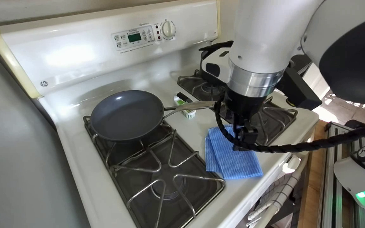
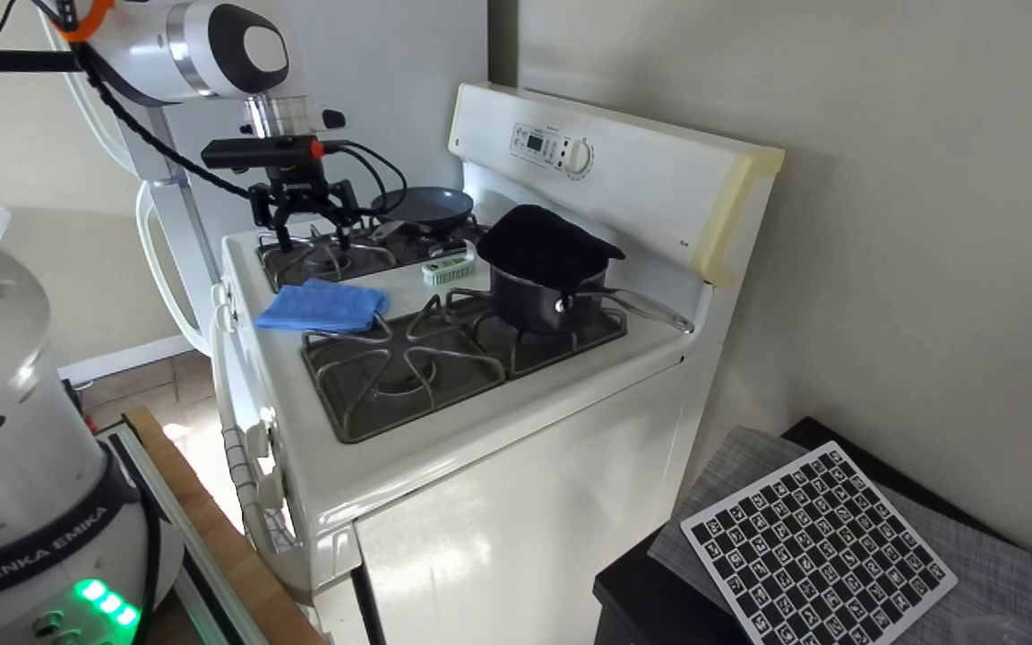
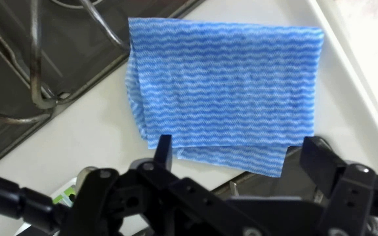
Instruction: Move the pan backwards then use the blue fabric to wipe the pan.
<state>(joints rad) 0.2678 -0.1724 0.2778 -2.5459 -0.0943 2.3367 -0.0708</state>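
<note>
At the left of an exterior view, the pan [image 1: 127, 115] sits on the rear burner [image 1: 124, 150] near the backguard [image 1: 74, 61], so the backward move looks done and picking up the blue fabric [image 1: 234, 163] seems the step in hand. Right of it, the pan's silvery handle [image 1: 200, 105] juts over the worktop [image 1: 185, 136] by a green-and-white brush [image 1: 180, 102]; carry the fabric high past both, since a knock could swing the pan round. Farther right lies the fabric itself, folded flat between the 2 front burners [image 1: 169, 186], its corners reaching their edges. Over it the fingers [image 3: 164, 152] stand wide apart, holding nothing. In the wrist view the fingertip at left hangs by the fabric's edge, while the fingertip at right lines up with a burner corner; better to shift inwards over the middle before lowering, press lightly, then close slowly so that every layer bunches in the grip and enough hangs free for wiping
</note>
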